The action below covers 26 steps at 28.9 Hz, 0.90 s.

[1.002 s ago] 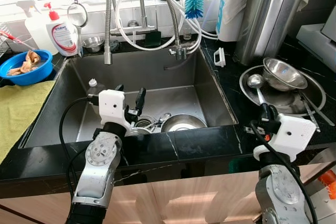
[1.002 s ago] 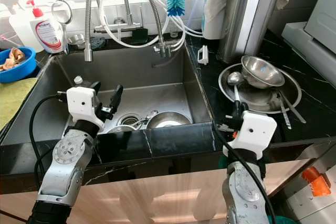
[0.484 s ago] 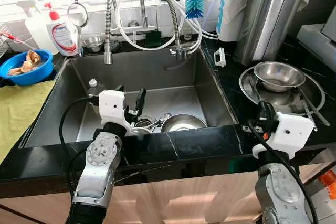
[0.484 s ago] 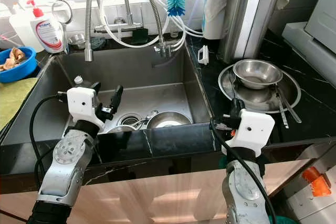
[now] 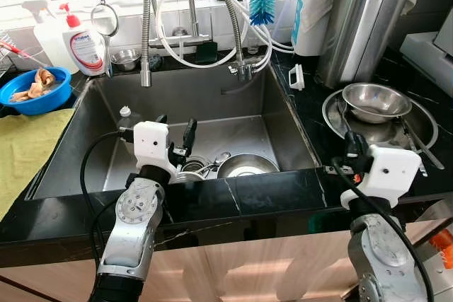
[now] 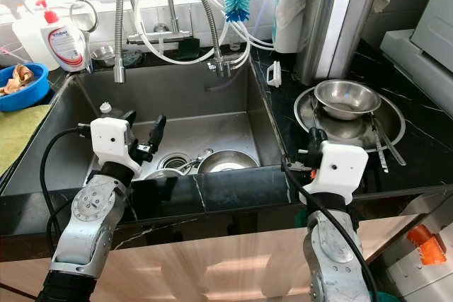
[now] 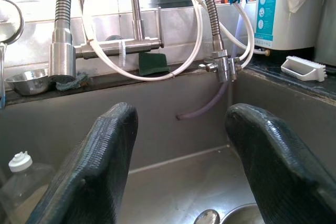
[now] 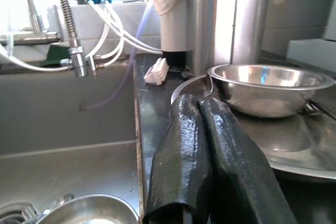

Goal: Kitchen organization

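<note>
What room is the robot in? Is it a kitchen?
Yes, it looks like a home kitchen. There is a steel sink with a bowl in it, a bendy tap above, a soap bottle on the ledge, and a tray of washed metal dishes on the black counter.

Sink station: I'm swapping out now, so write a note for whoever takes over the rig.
Left gripper: open, holding nothing, over the sink's front edge.
Right gripper: shut, holding nothing, at the counter edge before the tray.
Things: one bowl upright on the tray with utensils beside it; another bowl and cutlery lie in the sink by the drain.
Done: bowl set on the tray.
Left: sink items remain to be sorted.
</note>
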{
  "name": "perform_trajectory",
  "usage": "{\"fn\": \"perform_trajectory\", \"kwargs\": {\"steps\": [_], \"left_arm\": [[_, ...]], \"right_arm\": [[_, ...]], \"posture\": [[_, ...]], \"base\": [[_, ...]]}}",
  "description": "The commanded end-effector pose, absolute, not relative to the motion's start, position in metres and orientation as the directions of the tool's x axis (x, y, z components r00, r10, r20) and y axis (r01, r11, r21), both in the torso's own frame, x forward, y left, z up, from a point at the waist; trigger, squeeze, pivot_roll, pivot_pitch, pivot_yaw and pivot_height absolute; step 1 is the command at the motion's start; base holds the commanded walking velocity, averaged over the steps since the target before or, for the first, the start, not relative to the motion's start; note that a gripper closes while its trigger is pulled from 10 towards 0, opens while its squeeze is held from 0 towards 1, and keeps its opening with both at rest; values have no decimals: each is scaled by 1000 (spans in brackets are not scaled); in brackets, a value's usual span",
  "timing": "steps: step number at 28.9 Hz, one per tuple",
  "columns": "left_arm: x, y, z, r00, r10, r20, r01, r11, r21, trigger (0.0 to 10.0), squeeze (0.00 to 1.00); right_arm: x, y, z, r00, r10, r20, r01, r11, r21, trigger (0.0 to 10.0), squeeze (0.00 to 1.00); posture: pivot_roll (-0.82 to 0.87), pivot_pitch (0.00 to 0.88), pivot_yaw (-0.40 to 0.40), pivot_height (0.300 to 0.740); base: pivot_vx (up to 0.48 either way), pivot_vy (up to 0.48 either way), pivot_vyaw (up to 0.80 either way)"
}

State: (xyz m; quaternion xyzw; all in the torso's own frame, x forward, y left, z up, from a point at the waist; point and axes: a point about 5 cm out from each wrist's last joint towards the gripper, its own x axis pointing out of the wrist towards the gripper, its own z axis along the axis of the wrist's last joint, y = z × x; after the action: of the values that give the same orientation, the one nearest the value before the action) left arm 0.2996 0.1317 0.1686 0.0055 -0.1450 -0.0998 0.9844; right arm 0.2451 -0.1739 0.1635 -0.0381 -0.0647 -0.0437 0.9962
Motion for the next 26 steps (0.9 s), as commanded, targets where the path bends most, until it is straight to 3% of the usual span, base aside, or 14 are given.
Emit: {"fn": "perform_trajectory", "kwargs": {"steps": [1,14,23,26], "left_arm": [[301,133,166,943,-197,268,192,980,44,10000,0],[300,131,166,942,-203,266,200,979,41,10000,0],[300,131,166,942,-203,268,200,979,38,10000,0],[301,131,166,942,-199,271,197,980,36,10000,0]], "right_arm": [[245,-165,166,993,-9,117,21,994,-108,10000,0],[240,-159,149,991,125,-37,-130,968,-213,10000,0],[244,-167,171,993,62,97,-40,975,-217,10000,0],[245,-176,185,984,-23,176,55,983,-176,10000,0]], "posture": [[-136,0,76,740],[-135,0,74,740],[-136,0,75,740],[-135,0,74,740]], "base": [[0,0,0],[0,0,0],[0,0,0],[0,0,0]]}}
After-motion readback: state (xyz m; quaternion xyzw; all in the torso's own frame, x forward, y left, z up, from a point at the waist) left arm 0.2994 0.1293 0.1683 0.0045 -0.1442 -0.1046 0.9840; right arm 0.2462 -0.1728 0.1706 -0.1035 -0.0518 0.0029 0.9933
